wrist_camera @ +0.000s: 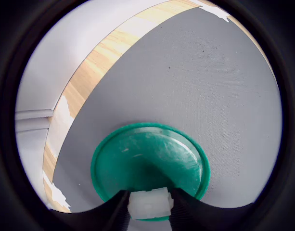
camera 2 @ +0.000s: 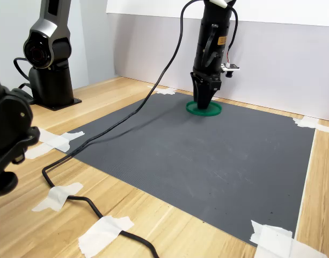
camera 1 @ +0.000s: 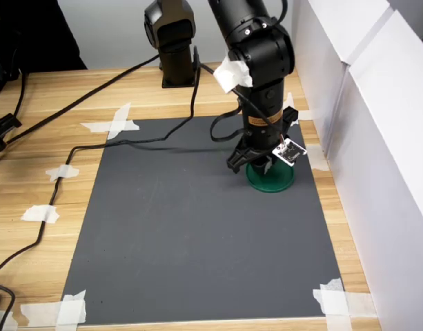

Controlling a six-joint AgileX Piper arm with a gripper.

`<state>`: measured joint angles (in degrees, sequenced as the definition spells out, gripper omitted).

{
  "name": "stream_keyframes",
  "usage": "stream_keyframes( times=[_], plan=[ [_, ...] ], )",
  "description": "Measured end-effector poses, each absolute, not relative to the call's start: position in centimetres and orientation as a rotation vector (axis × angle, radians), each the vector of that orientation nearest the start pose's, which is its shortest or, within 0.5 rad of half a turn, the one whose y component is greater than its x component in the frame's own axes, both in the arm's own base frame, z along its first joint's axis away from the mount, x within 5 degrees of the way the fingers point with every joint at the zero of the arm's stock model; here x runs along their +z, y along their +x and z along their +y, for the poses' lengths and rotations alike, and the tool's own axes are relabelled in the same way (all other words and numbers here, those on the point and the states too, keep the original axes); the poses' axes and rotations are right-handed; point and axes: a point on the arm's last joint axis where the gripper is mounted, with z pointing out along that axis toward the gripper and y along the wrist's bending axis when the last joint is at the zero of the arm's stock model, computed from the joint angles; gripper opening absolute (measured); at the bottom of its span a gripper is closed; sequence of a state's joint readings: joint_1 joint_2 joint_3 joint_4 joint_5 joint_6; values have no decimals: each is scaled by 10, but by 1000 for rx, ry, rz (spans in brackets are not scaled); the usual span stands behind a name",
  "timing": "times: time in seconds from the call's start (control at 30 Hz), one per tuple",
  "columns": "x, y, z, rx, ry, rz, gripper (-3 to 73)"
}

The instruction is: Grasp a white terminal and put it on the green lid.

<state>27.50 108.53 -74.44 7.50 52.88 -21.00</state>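
Observation:
The green lid [camera 1: 272, 181] [wrist_camera: 152, 163] [camera 2: 204, 109] lies flat on the grey mat near the mat's far right in the first exterior view. My gripper [camera 1: 258, 164] [wrist_camera: 148, 204] [camera 2: 203, 101] stands upright directly over it, tips at or just above the disc. In the wrist view the two dark fingers [wrist_camera: 113, 211] are shut on the white terminal [wrist_camera: 149, 203], a small ridged pale block held over the lid's edge. The terminal shows partly between the fingers in the first exterior view and is hidden behind them in the second.
The grey mat [camera 1: 197, 227] is taped to a wooden table. A white wall panel [camera 1: 377, 138] rises close to the lid on the first exterior view's right. A black cable [camera 1: 73, 158] trails over the mat's far left corner. The arm's base [camera 1: 173, 41] stands behind the mat.

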Motion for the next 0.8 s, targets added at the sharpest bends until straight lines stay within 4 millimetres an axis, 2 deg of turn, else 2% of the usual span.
stream_keyframes(
  times=[0.1,0.2,0.3,0.37,0.43,0.5,0.6,0.73,0.8],
  plan=[
    [186,323,179,185,-1151,2772,365],
    [187,321,179,191,-1135,2777,487],
    [197,315,176,198,-1097,2758,589],
    [210,307,172,206,-1072,2720,614],
    [225,297,166,209,-1047,2671,603],
    [241,285,158,214,-1002,2623,553],
    [258,268,136,222,-875,2583,371],
    [272,247,84,181,-604,2479,78],
    [277,235,57,133,-460,2394,21]
  ],
)
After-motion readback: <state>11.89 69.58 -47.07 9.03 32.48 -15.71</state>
